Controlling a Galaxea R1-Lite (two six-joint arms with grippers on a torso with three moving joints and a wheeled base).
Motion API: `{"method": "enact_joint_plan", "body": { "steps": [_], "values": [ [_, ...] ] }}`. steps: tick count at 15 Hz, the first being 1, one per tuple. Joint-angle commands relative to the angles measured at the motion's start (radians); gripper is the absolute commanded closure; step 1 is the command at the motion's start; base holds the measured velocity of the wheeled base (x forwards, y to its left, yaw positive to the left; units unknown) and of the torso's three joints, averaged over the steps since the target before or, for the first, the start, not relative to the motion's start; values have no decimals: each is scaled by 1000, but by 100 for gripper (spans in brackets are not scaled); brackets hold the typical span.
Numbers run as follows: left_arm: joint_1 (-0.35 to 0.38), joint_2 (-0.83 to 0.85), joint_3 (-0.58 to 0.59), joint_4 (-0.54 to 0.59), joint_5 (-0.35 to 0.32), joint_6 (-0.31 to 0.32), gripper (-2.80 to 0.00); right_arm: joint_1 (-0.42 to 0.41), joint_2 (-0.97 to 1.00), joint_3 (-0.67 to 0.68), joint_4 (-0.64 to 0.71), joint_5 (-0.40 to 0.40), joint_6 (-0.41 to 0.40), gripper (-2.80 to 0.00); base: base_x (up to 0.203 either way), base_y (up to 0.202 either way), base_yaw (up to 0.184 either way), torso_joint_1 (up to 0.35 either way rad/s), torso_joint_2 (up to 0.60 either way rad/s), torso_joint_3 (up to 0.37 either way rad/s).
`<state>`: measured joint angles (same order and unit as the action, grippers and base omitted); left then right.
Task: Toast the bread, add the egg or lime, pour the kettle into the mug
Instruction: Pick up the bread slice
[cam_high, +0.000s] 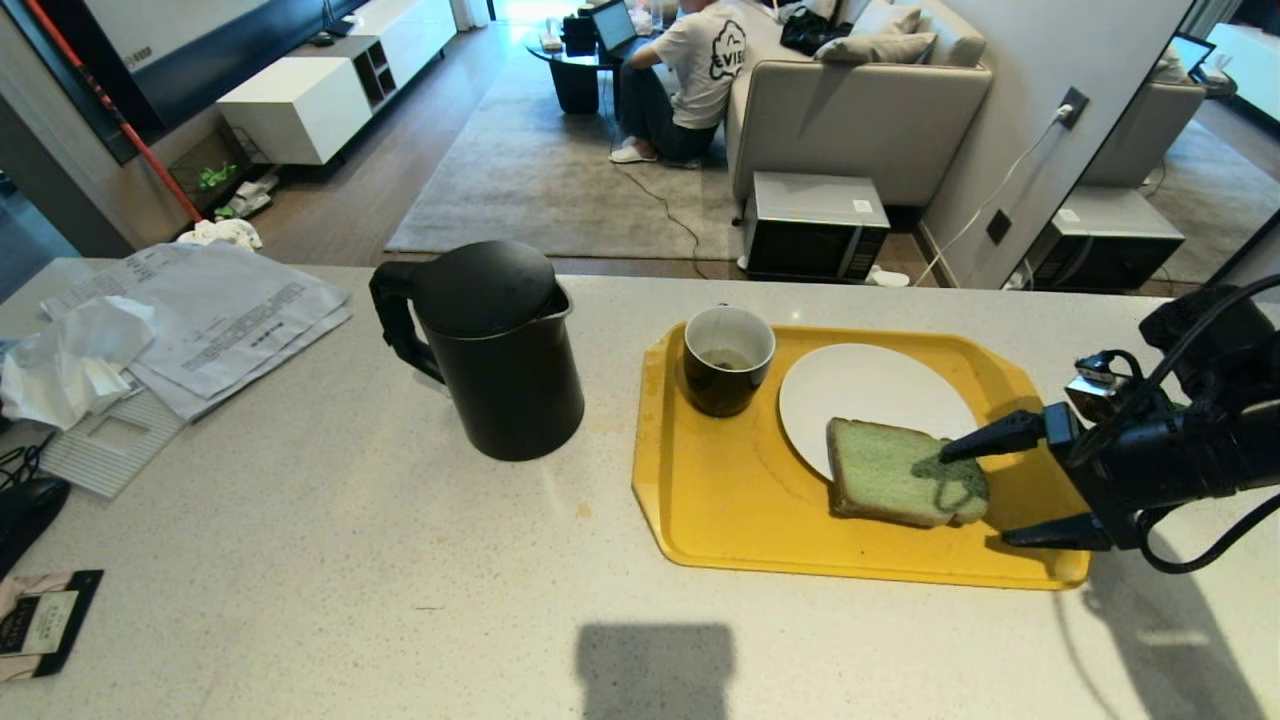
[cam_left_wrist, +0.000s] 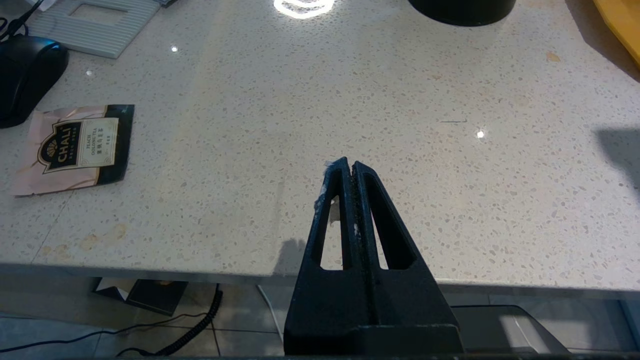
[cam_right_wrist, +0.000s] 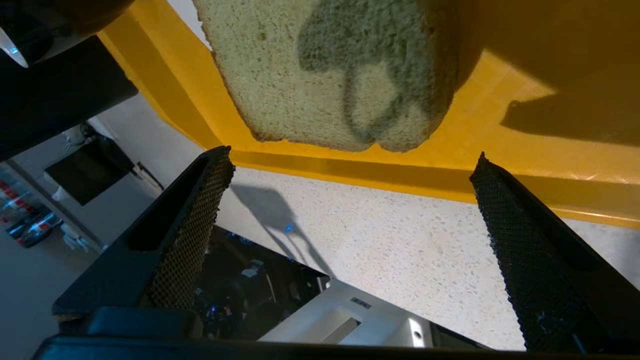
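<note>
The greenish bread (cam_high: 905, 472) lies flat on the yellow tray (cam_high: 720, 500), its far edge resting on the white plate (cam_high: 865, 395). My right gripper (cam_high: 975, 497) reaches in from the right, open wide and holding nothing, with one fingertip over the slice's right corner. In the right wrist view the bread (cam_right_wrist: 330, 75) sits just ahead of the right gripper (cam_right_wrist: 352, 155). The black mug (cam_high: 727, 358) stands at the tray's far left corner, and the black kettle (cam_high: 490, 350) is on the counter left of the tray. My left gripper (cam_left_wrist: 350, 165) is shut and empty over the counter's front edge. Egg and lime are out of view.
Papers and tissue (cam_high: 180, 320) lie at the counter's far left, with a computer mouse (cam_high: 25, 505) and a tea sachet (cam_high: 40, 620) nearer the front. A person (cam_high: 690, 70) sits on the floor beyond the counter, near a microwave (cam_high: 815, 225).
</note>
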<state>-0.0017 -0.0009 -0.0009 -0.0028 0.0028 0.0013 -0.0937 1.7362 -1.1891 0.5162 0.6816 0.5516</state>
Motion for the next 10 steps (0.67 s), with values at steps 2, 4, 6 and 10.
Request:
{"method": "enact_joint_plan", "body": {
  "steps": [2,4,6,10],
  "values": [
    [0,1,0,0,0,0,0,-43,31,13,4,45,-39,-280,0,0,0,0,0,0],
    [0,1,-1,0,0,0,0,-43,33,13,4,96,-42,-280,0,0,0,0,0,0],
    [0,1,-1,0,0,0,0,-41,37,17,4,102,-42,-280,0,0,0,0,0,0],
    [0,1,-1,0,0,0,0,-30,68,11,2,114,-45,-280,0,0,0,0,0,0]
  ]
}}
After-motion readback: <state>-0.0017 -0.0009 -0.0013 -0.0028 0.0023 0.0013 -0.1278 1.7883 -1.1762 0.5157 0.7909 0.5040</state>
